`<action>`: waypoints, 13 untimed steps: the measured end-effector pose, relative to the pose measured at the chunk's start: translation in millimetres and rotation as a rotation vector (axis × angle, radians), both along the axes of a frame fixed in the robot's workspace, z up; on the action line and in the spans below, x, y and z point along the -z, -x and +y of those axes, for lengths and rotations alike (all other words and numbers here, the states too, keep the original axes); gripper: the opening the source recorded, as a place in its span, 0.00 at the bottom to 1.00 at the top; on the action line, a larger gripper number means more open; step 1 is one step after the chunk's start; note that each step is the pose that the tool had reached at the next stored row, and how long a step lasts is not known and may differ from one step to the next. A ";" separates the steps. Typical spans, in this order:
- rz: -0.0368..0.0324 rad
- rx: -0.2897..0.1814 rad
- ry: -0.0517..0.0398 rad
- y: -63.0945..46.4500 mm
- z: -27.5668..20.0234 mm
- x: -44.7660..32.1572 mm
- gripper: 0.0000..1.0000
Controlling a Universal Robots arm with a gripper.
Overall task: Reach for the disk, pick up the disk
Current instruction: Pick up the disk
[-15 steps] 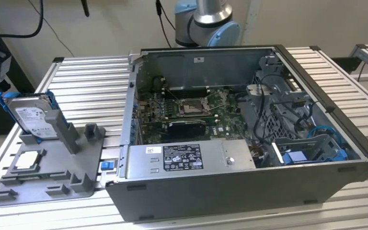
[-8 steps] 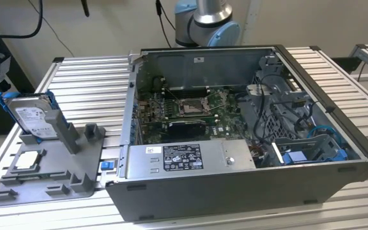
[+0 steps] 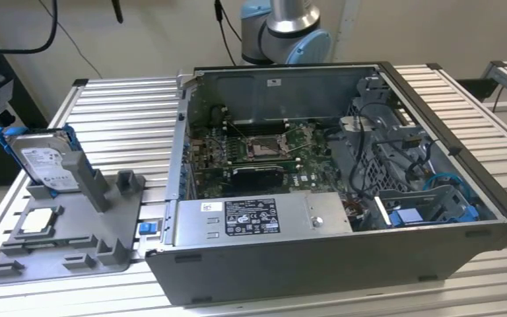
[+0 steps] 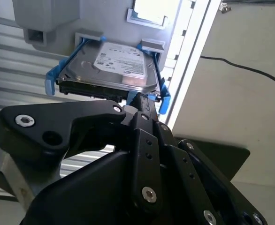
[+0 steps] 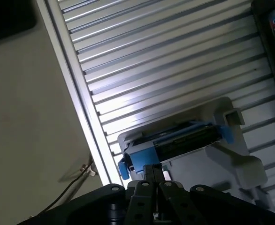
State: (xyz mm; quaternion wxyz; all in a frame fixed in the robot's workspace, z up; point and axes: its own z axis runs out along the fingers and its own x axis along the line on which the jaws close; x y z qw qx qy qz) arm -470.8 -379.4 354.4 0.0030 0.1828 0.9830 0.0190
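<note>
A slatted metal table (image 3: 121,112) carries an open computer case (image 3: 324,264) in the middle. A grey holder (image 3: 68,231) sits near the table edge at the exterior view's left. The disk (image 3: 44,160) stands upright on edge in the holder's far end, its white label facing the camera and its blue bracket (image 3: 7,142) framing it. A small square chip (image 3: 40,222) lies flat on the holder, nearer the camera. The arm (image 3: 284,26) rises behind the case. In both wrist views the black gripper (image 4: 138,101) (image 5: 152,171) points at the disk (image 4: 116,65) (image 5: 184,138), close to a bracket corner. The gripper is narrow, its fingers (image 5: 148,172) drawn together with nothing seen between them. The disk sits in the holder, not lifted.
</note>
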 end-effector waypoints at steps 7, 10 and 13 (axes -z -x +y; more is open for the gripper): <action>0.0000 0.053 0.0000 0.0 0.0 0.0 0.00; 0.0000 0.075 0.0000 0.0 0.0 0.0 0.00; 0.0000 0.096 0.0000 0.0 0.0 0.0 0.00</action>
